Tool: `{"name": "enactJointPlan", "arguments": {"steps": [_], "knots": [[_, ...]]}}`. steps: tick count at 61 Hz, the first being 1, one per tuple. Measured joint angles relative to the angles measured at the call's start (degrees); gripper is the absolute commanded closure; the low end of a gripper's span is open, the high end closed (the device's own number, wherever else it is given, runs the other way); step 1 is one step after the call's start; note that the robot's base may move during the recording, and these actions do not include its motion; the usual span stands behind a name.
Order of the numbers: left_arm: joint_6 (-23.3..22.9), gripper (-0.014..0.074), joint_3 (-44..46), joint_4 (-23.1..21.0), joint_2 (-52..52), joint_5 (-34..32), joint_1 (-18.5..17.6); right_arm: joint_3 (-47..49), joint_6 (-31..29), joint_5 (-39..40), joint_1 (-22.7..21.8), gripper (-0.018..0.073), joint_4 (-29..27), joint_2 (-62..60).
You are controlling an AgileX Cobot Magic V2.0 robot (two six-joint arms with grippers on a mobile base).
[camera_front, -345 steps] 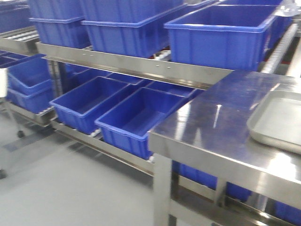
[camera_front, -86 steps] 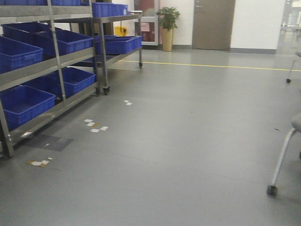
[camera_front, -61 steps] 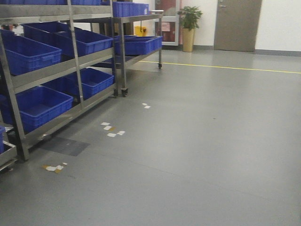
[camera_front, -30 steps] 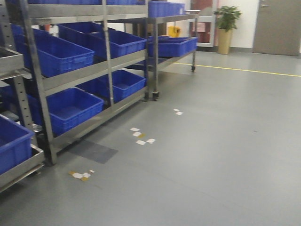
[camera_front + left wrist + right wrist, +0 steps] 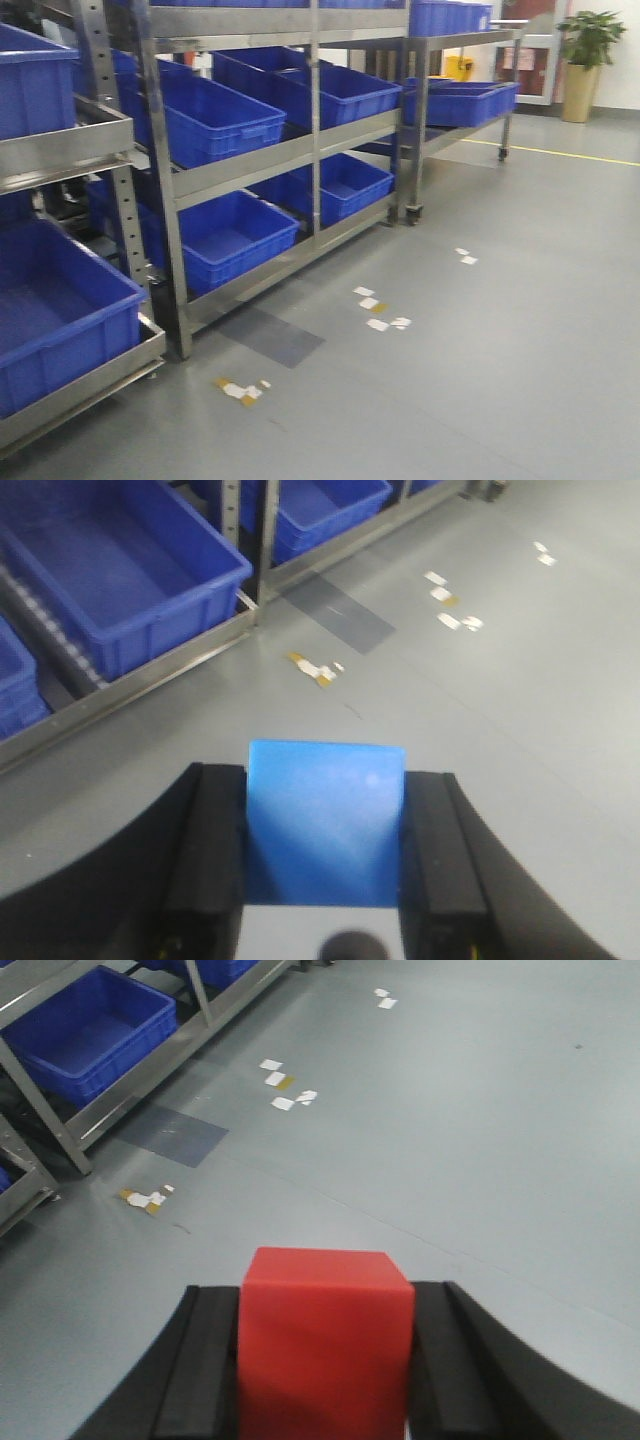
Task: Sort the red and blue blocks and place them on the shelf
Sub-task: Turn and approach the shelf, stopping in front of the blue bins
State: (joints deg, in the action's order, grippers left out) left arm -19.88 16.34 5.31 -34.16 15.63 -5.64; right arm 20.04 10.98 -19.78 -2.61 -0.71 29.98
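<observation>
My left gripper (image 5: 325, 825) is shut on the blue block (image 5: 325, 820), held above the grey floor in the left wrist view. My right gripper (image 5: 325, 1360) is shut on the red block (image 5: 325, 1345), also above the floor. Neither gripper shows in the front view. The shelf (image 5: 250, 165), a steel multi-tier rack with big blue bins (image 5: 215, 115), stands at the left of the front view. Its lower tier with a blue bin (image 5: 120, 575) shows at the top left of the left wrist view, and the rack also shows in the right wrist view (image 5: 90, 1110).
A second steel rack (image 5: 60, 140) with blue bins stands at the near left. A wheeled steel trolley (image 5: 460, 100) with bins and a potted plant (image 5: 585, 60) are far back. White and brown tape scraps (image 5: 380, 310) mark the grey floor. A yellow line (image 5: 560, 153) crosses it.
The front view has swung left across the room: racks and bins have slid right and grown larger, and the door and chair have left the view. Earlier a steel table with a tray was in view.
</observation>
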Motion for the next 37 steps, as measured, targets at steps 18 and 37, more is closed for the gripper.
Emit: {"name": "enactJointPlan", "arguments": {"steps": [18, 37], "knots": [[0.00, 0.0473, 0.00, 0.00, 0.00, 0.00, 0.00, 0.00, 0.00, 0.00, 0.00, 0.0510, 0.00, 0.00], [0.00, 0.0473, 0.00, 0.00, 0.00, 0.00, 0.00, 0.00, 0.00, 0.00, 0.00, 0.0510, 0.00, 0.00]]}}
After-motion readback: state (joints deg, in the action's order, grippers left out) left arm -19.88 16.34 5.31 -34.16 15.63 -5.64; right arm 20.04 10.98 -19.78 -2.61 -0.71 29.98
